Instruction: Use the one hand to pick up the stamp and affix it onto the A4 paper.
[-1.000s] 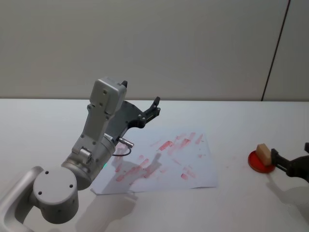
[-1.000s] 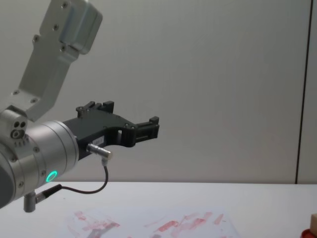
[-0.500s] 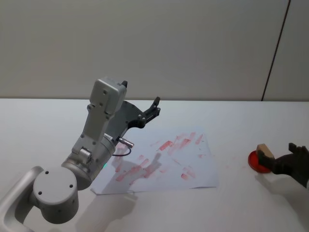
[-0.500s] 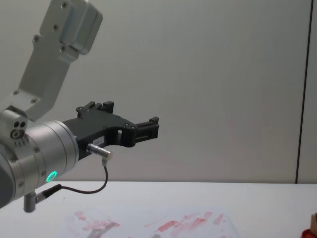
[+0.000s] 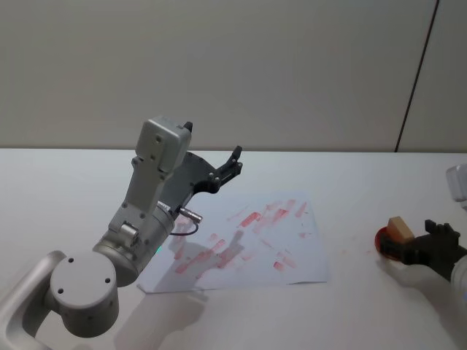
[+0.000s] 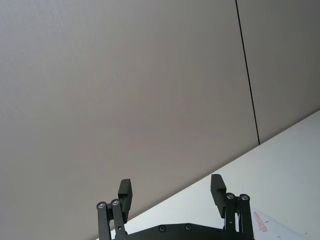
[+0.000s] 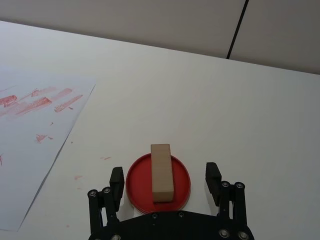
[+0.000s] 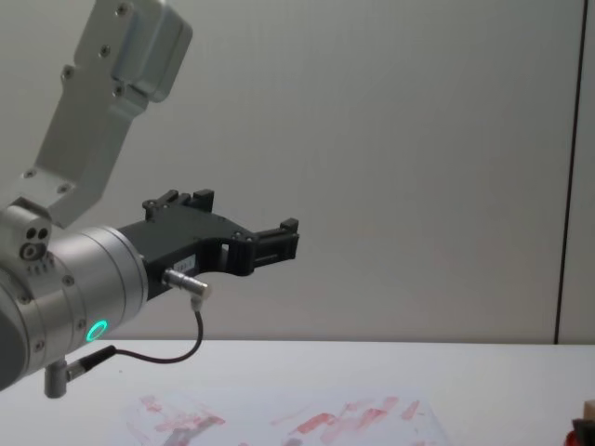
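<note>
The right gripper (image 7: 165, 176) has closed in on the stamp (image 7: 161, 165) over the last second. It now sits open, one finger on either side of the block and clear of it. The stamp has not moved and lies on the red pad (image 7: 136, 192), well apart from the paper (image 5: 255, 240). Judgement: the approach is complete and the grasp is not yet made.

The left gripper (image 6: 171, 186) is unchanged, parked raised over the paper's left part with its fingers apart.

The stamp is an oblong block of pale wood, matte and square-edged. The pad is a flat, shallow-rimmed disc. The paper is a thin white sheet smeared with red bars. The table (image 7: 260, 110) is matte white, with red flecks near the pad.
</note>
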Motion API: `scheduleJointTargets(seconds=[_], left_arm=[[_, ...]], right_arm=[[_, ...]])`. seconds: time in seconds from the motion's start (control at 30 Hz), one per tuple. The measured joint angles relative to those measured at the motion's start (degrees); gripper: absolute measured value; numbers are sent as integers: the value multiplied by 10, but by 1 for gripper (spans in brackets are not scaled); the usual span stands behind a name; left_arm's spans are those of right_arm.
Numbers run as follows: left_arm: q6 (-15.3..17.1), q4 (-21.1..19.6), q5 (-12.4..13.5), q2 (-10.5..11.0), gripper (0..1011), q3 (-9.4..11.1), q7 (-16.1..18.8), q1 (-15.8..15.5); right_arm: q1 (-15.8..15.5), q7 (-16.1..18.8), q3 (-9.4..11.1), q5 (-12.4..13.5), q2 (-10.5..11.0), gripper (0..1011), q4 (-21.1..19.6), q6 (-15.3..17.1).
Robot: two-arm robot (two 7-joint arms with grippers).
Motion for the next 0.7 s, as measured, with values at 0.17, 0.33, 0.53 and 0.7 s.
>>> scheduleJointTargets(seconds=[0.17,0.33,0.53,0.7], left_arm=[[0,0,0,0,1003,0,0,0],[0,0,0,0,1002,0,0,0],[0,0,0,0,1003,0,0,0],[0,0,0,0,1003,0,0,0]], right_arm=[[8,7,-4,-7,-5,1001,9,4],[12,10,-6,-12,-8,960,14,6],[16,13,-8,-16,-11,795,19,8],[18,15,-8,-18,-12,624,22,9]])
